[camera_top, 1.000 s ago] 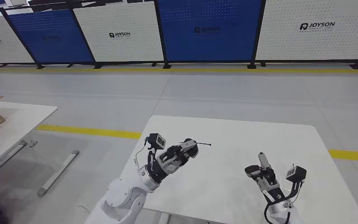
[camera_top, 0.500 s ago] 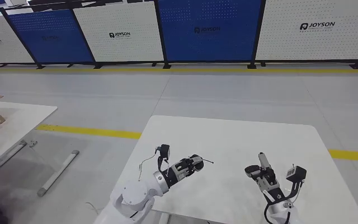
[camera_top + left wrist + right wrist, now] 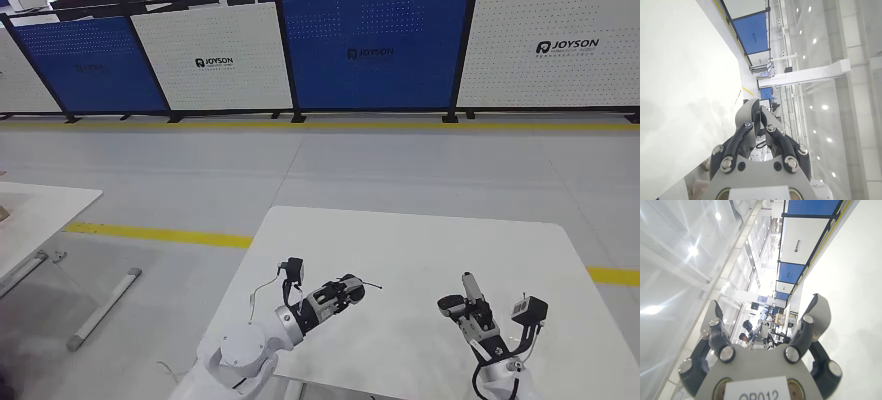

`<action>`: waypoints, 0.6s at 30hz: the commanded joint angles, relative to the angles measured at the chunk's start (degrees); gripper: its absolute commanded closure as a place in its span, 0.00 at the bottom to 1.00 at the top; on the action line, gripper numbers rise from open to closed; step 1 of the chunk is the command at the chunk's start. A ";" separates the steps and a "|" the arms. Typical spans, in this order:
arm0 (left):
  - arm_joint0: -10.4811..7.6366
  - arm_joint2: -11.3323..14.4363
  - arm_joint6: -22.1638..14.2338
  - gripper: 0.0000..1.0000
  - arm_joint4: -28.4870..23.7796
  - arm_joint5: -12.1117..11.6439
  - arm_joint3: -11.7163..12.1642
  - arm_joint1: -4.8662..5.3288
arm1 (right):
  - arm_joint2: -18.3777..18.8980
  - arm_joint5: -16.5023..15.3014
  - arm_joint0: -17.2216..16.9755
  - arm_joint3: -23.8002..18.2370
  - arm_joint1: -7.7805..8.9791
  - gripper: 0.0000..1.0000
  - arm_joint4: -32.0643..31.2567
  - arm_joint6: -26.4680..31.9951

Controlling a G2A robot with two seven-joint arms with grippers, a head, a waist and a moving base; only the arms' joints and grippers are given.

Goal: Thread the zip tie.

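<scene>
The left hand [image 3: 352, 291] hangs over the bench [image 3: 430, 240], close to its front edge and on the left half of the top. Its two fingers are pressed together on the zip tie [image 3: 738, 97], a thin dark strip pinched between the ribbed pads [image 3: 755, 110]. Past the fingertips the strip runs out a short way as a straight free end, aimed toward the middle of the bench. From the left wrist that end shows against the white top. Whether it touches the surface cannot be told.

The right hand [image 3: 765, 302] sits over the right half of the bench, also close to the front edge and well apart from the left hand and the tie. Its fingers are spread wide and grip nothing, with the tips pointing toward the far edge of the bench.

Beyond the far edge of the bench a yellow line [image 3: 160, 235] crosses the grey floor. Farther off stands a row of blue and white pegboard panels [image 3: 375, 55].
</scene>
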 commanded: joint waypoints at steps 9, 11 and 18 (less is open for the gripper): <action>1.85 -3.35 -4.27 1.00 -14.29 -10.86 -7.51 -0.09 | 0.00 0.00 0.00 0.00 0.00 0.00 0.00 0.00; 2.28 -4.23 -6.77 1.00 -18.22 -11.56 -7.95 -0.02 | 0.00 0.00 0.00 0.00 0.00 0.00 0.00 0.00; 2.29 -4.96 -8.95 1.00 -19.02 -11.29 -7.83 0.15 | 0.00 0.00 0.00 0.00 0.00 0.00 0.00 0.00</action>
